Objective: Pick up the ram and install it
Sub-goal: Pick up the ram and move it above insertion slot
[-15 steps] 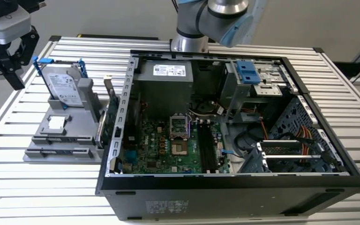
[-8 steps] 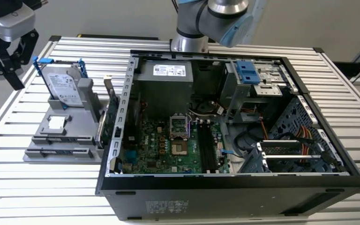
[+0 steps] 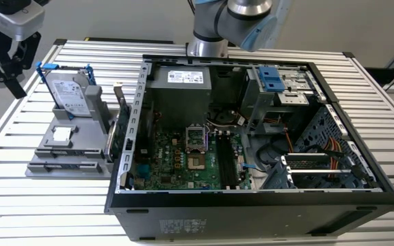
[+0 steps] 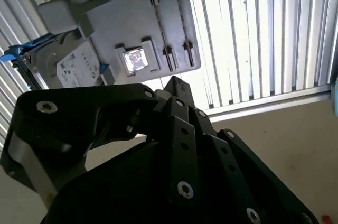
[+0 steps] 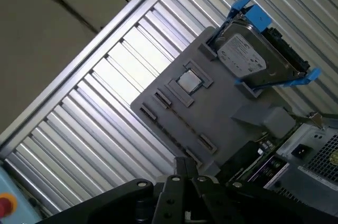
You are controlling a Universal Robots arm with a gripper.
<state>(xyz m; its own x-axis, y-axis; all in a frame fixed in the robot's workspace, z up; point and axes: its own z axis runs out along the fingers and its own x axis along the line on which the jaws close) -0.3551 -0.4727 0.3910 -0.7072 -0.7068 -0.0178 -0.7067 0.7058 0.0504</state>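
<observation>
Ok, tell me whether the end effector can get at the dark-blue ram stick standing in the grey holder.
Probably yes. The end effector hangs apart from the grey holder, and nothing covers the dark-blue ram stick from above, though the green circuit card stands close beside it.

The table (image 3: 39, 205) is ribbed bare metal with a satin sheen, glaring bright in both wrist views. Toward the exterior view's left, the parts holder (image 3: 63, 154) looks like matt grey plastic. The hard drive (image 3: 70, 95) has a silvery metal face, a glossy label and a blue plastic frame (image 3: 44, 69). The computer case (image 3: 252, 215) is matt black outside and dull grey metal inside. The gripper (image 4: 175, 87) is matt black with shiny screw heads.
</observation>
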